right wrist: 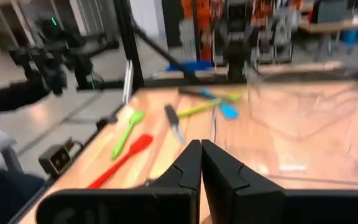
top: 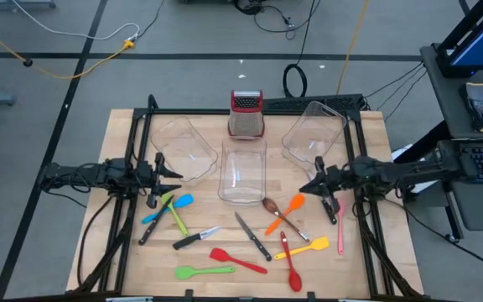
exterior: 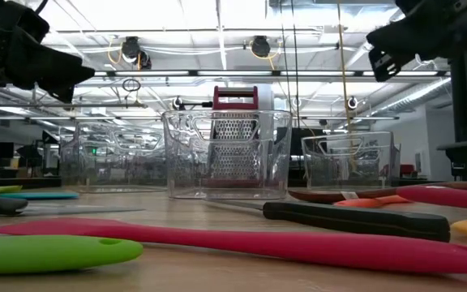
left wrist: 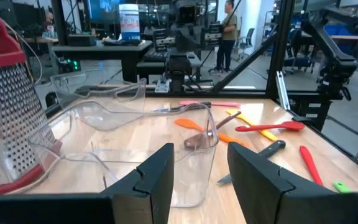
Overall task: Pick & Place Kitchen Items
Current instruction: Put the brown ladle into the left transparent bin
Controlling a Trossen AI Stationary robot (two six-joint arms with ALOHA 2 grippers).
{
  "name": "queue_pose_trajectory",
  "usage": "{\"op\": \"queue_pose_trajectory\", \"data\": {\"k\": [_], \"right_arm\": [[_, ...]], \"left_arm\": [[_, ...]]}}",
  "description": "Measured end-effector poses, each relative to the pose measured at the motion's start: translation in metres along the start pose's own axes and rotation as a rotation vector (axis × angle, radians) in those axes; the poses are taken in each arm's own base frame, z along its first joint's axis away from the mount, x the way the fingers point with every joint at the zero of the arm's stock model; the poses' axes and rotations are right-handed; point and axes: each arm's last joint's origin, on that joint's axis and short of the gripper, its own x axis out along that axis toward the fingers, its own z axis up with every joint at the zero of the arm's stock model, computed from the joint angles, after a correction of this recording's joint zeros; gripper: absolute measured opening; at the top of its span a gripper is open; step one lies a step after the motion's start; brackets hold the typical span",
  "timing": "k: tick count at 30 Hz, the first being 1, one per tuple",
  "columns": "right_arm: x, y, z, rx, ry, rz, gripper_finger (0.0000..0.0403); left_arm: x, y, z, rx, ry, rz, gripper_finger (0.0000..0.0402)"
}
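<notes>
Utensils (top: 238, 246) lie scattered; both pincers hover empty.

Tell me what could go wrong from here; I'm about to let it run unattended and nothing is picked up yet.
1. The brown spoon and orange spatula lie crossed, so a grasp on one may drag the other.
2. The tubs are tight together: the middle tub sits close to the box grater, so a drop could miss.
3. The right hand is shut and must open first; the left hand is open.

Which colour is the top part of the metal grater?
Red. The grater shows its red top best in the high view.
</notes>
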Motion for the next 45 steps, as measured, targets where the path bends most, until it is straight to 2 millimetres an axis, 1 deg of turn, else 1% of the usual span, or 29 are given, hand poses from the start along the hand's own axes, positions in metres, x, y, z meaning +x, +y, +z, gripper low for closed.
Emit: {"op": "queue_pose_trajectory", "data": {"k": [3, 8, 13, 17, 20, 24, 30, 34, 39, 45], "right_arm": [[0.013, 0.01, 0.008, -0.017, 0.144, -0.047, 0.0004], [0.028, 0.031, 0.031, -0.052, 0.331, -0.131, 0.0004], [0.042, 0.051, 0.039, -0.001, 0.464, -0.147, 0.0004], [0.054, 0.062, 0.03, 0.075, 0.565, -0.162, 0.0005], [0.061, 0.067, 0.02, 0.187, 0.644, -0.156, 0.0016], [0.068, 0.068, 0.005, 0.366, 0.761, -0.188, 0.0046], [0.073, 0.069, -0.009, 0.493, 0.872, -0.222, 0.0096], [0.075, 0.07, -0.014, 0.561, 0.915, -0.235, 0.0119], [0.077, 0.069, -0.016, 0.649, 0.942, -0.248, 0.0124], [0.081, 0.069, -0.021, 0.68, 0.959, -0.287, 0.0119]], "left_arm": [[0.0, 0.0, 0.0, -0.022, 0.001, -0.007, 0.0152], [0.0, -0.001, 0.0, -0.024, 0.003, -0.016, 0.0152], [0.0, -0.001, 0.0, -0.024, 0.005, -0.016, 0.0152], [0.0, 0.0, 0.0, -0.022, 0.005, -0.014, 0.0152], [0.0, 0.0, 0.0, -0.016, 0.005, -0.011, 0.0152], [0.0, 0.0, 0.0, -0.014, 0.005, -0.01, 0.0152], [0.0, 0.0, 0.0, 0.012, 0.005, -0.009, 0.0152], [0.0, 0.0, 0.0, 0.013, 0.005, -0.009, 0.0152], [0.0, 0.0, 0.0, 0.013, 0.005, -0.009, 0.0152], [0.0, 0.0, 0.0, 0.002, 0.005, -0.009, 0.0152]]}}
